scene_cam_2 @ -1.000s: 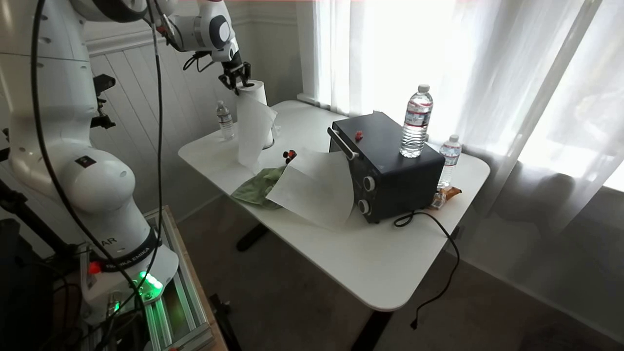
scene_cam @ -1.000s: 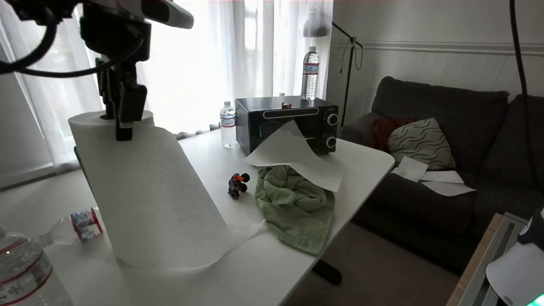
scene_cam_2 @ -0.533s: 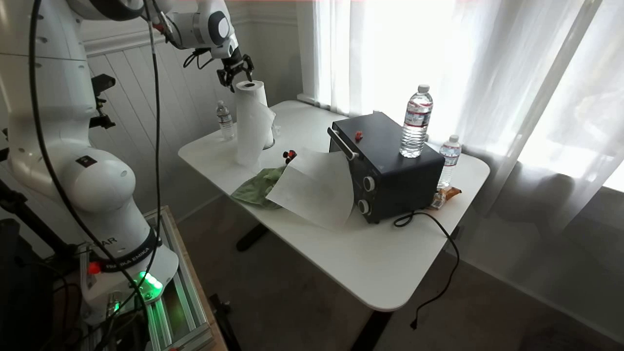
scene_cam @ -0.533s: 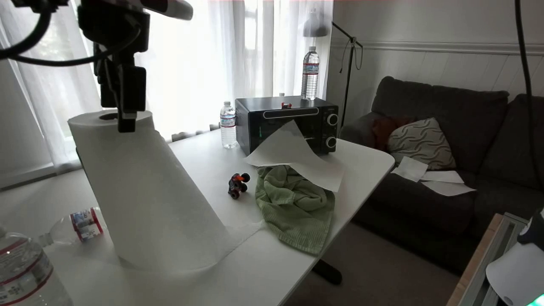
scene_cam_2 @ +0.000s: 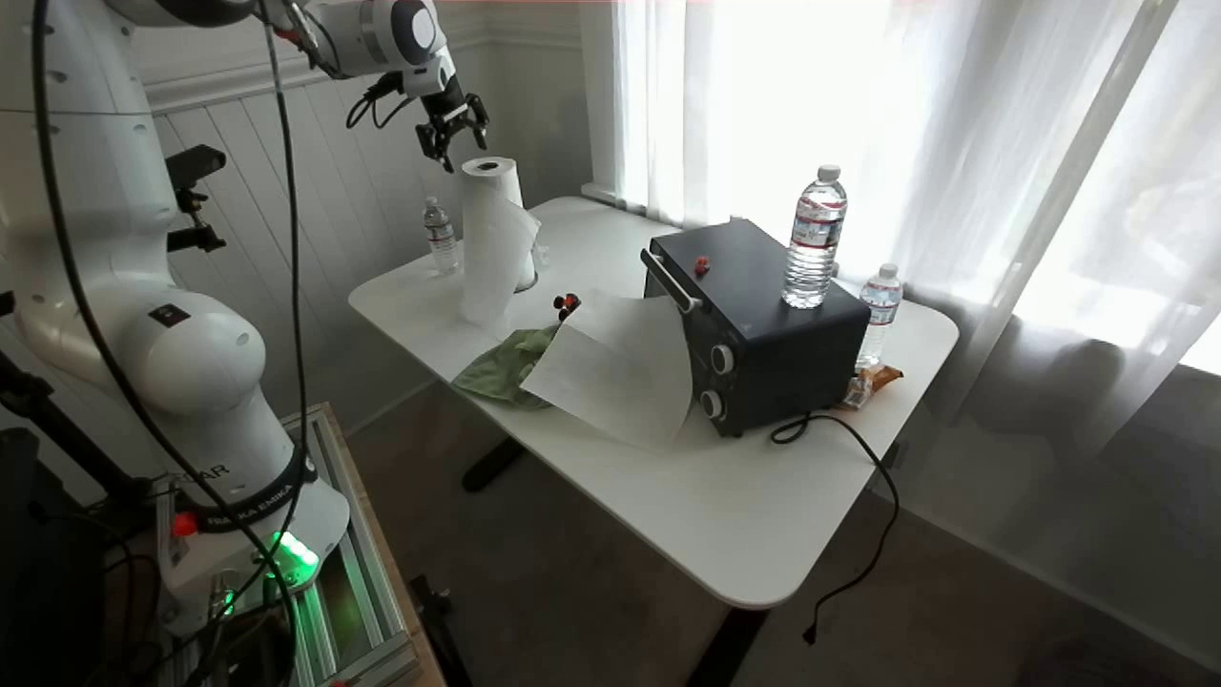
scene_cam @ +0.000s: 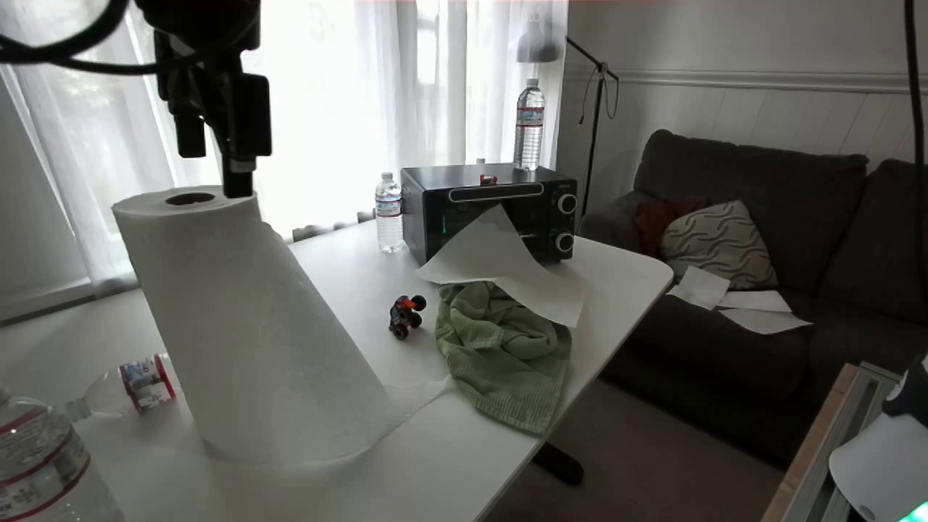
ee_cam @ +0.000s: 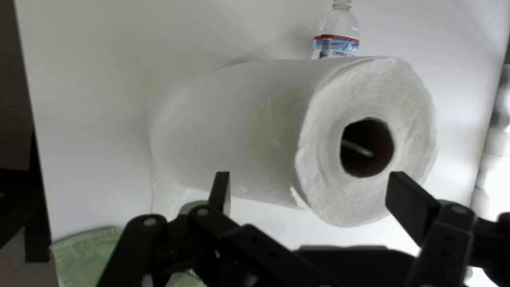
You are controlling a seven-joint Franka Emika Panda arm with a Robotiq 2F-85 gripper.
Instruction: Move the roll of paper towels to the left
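The roll of paper towels (scene_cam: 239,326) stands upright on the white table, with its core hole facing up and a loose sheet trailing toward the green cloth. It also shows at the table's far end in an exterior view, as a white roll (scene_cam_2: 494,239). My gripper (scene_cam: 214,172) hangs just above the roll's top, apart from it. In the wrist view the roll (ee_cam: 247,127) lies beyond the gripper (ee_cam: 309,174), whose fingers (ee_cam: 412,207) are spread wide with nothing held between them.
A bottle on its side (scene_cam: 141,384) lies beside the roll, and an upright bottle (scene_cam: 51,464) stands nearer the camera. A toy truck (scene_cam: 404,317), a green cloth (scene_cam: 507,355), a paper sheet (scene_cam: 507,268) and a black toaster oven (scene_cam_2: 754,315) share the table (scene_cam_2: 706,515).
Earlier, one finger reached into the roll's core with the other outside it. The gripper has since opened and risen clear. The loose sheet has sunk back against the roll, which stays standing.
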